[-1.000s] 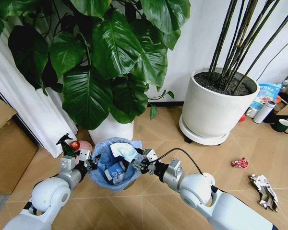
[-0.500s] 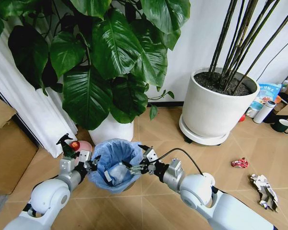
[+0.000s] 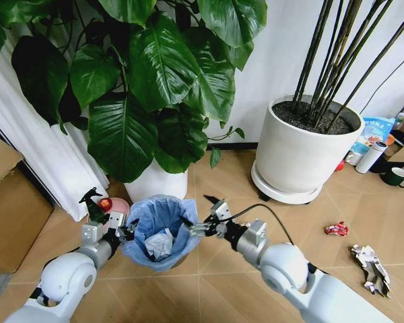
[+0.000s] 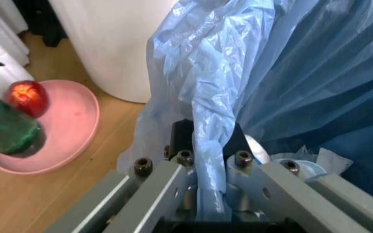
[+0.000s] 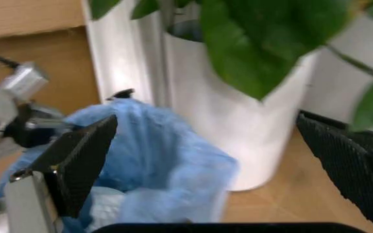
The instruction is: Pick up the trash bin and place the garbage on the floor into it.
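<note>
The head camera looked forward and down from above at the floor (image 3: 242,182), taking in both arms and the bin (image 3: 159,230) between them. The left wrist camera sat hard against the bin's (image 4: 290,87) bag, looking along its own gripper (image 4: 211,194). The right wrist camera faced across the bin (image 5: 154,160) from just beside it, catching the left gripper (image 5: 18,121) beyond. All three views shared the bin.

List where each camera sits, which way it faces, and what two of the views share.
Head: high, looking down at both arms flanking the small dark bin lined with light-blue plastic bag.
Left wrist: behind the left end effector, shut on the bag rim.
Right wrist: between the open right end effector fingers, facing the bin.
Shared: all three show the blue-lined bin.
</note>
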You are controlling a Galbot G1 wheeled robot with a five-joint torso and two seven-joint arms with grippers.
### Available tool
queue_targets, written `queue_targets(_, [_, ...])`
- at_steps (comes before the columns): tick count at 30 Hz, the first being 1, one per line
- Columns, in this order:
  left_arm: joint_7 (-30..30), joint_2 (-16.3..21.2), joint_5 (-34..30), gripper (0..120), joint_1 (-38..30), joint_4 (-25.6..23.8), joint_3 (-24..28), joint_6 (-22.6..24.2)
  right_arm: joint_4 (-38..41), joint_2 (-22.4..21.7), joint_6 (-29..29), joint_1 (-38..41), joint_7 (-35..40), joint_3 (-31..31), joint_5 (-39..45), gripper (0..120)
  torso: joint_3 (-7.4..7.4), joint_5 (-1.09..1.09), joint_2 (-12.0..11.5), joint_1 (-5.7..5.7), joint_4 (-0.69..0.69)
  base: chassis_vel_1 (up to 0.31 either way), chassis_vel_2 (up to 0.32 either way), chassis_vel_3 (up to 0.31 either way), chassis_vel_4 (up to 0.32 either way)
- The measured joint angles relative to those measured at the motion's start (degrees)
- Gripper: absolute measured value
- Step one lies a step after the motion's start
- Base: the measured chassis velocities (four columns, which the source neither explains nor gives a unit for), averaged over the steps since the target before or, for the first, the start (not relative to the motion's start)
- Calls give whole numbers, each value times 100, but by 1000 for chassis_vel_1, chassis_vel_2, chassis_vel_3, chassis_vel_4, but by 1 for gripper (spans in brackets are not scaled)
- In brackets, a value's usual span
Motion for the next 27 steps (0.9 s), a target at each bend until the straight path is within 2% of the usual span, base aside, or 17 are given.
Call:
queue_targets(9, [9, -43, -1, 0, 96, -59, -120, -17, 156, -105, -63, -955, 394, 1103, 71, 100, 0, -1, 0, 0, -1, 0, 0, 0, 0])
queue_targets(12, [20, -61, 7, 0, 131, -93, -136, -21, 0, -105, -169, -1323, 503, 1618, 74, 100, 0, -2, 0, 0, -1, 0, 0, 0, 0])
queue_targets(14, [26, -70, 20, 0, 138, -106, -137, -23, -141, -80, -205, -1405, 558, 1727, 73, 100, 0, -3, 0, 0, 0, 0, 0, 0, 0])
queue_targets(17, [28, -94, 36, 0, 152, -160, -139, -27, -735, 51, -246, -1504, 667, 1877, -1, 100, 0, -1, 0, 0, 0, 0, 0, 0, 0])
queue_targets(18, [28, -100, 46, 0, 176, -212, -146, -30, -1193, 169, -235, -1486, 728, 1884, -79, 100, 0, 0, 0, 0, -1, 0, 0, 0, 0])
queue_targets(21, [27, -102, 48, 0, 213, -260, -165, -30, -1531, 265, -192, -1430, 744, 1857, -144, 100, 0, 2, 0, 0, -1, 0, 0, 0, 0])
queue_targets(22, [27, -103, 50, 0, 266, -305, -200, -32, -1988, 419, -138, -1310, 744, 1777, -218, 100, 0, -2, 0, 0, -1, 0, 0, 0, 0])
queue_targets(24, [27, -103, 54, 0, 287, -318, -215, -33, -2223, 499, -112, -1236, 744, 1727, -253, 100, 0, -1, 0, 0, -1, 0, 0, 0, 0])
queue_targets(27, [26, -123, 57, 0, 351, -404, -255, -36, -3023, 841, 16, -937, 716, 1546, -444, 100, 0, -2, 0, 0, 0, 0, 0, 0, 0])
